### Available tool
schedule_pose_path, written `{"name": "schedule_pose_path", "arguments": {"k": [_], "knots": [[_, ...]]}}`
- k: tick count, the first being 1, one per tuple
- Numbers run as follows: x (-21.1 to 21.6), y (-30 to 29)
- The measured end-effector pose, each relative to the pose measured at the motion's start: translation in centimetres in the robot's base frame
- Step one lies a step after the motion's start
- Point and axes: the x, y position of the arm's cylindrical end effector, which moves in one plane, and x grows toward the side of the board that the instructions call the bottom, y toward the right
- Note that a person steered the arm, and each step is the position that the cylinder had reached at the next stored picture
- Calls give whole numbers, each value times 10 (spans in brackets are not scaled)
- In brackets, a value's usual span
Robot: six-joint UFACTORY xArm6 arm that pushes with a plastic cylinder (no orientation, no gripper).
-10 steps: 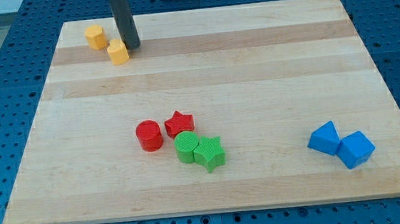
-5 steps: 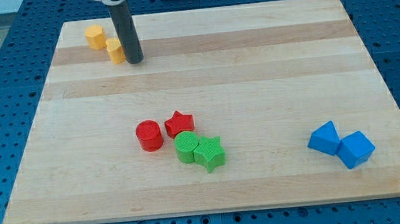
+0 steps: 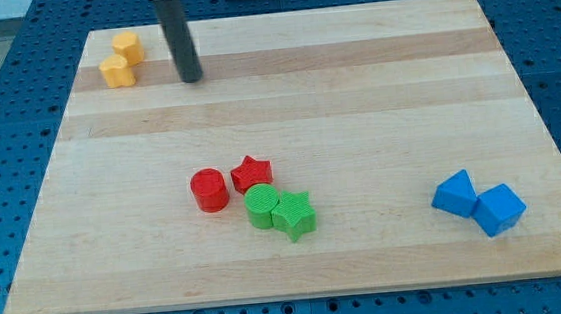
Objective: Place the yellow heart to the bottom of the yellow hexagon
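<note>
The yellow hexagon [image 3: 128, 46] sits near the board's top left corner. The yellow heart [image 3: 117, 71] lies just below it and slightly to its left, touching it. My tip [image 3: 191, 80] rests on the board to the right of both yellow blocks, a clear gap away from the heart. The dark rod rises from the tip out of the view's top.
A red cylinder [image 3: 209, 190], a red star [image 3: 252, 171], a green cylinder [image 3: 261, 206] and a green star [image 3: 293, 214] cluster at the board's lower middle. Two blue blocks [image 3: 454, 193] [image 3: 498, 209] touch at the lower right. The wooden board [image 3: 356, 91] lies on a blue pegboard table.
The yellow heart has slid left from beside my tip to below the hexagon. The hexagon has shifted slightly up. My tip has moved a little and now stands apart from the heart.
</note>
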Motion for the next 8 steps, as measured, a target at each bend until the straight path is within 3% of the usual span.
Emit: {"name": "schedule_pose_path", "arguments": {"k": [2, 5, 8], "knots": [[16, 19], [25, -140], [-12, -104]]}}
